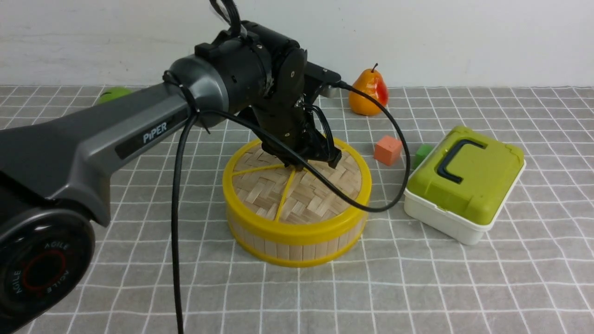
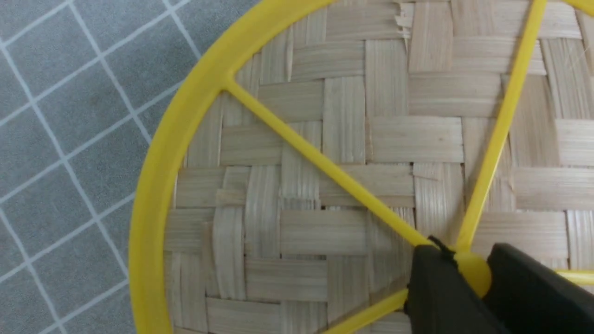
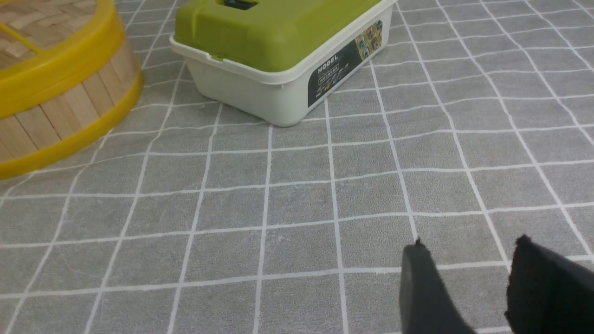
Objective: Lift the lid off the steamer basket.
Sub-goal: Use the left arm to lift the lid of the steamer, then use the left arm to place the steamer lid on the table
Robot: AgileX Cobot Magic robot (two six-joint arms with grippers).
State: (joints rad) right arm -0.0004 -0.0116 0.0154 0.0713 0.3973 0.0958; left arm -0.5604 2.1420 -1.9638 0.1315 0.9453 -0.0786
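You will find the round steamer basket (image 1: 287,250), walled in upright pale bamboo slats between yellow rims, standing near the middle of the desk (image 1: 417,287), which is covered in grey cloth with a white grid. Its flat woven-bamboo lid (image 1: 260,185), yellow-rimmed with yellow spokes, is seated level on top of the basket. Your left gripper (image 1: 315,162) is down on the lid's centre. The left wrist view shows its black fingers (image 2: 436,292) pressed against either side of the yellow hub knob (image 2: 473,276), clamped on it. Your right gripper (image 3: 468,250) hangs low over bare cloth, fingers parted, grasping nothing. Toward the right edge sits a white plastic box (image 1: 445,218) with a green top and black handle, apart from the basket. Between the two, further back, lie an orange cube (image 1: 388,150) and a small green cube (image 1: 422,154). A yellow-red pear (image 1: 369,93) stands near the far edge.
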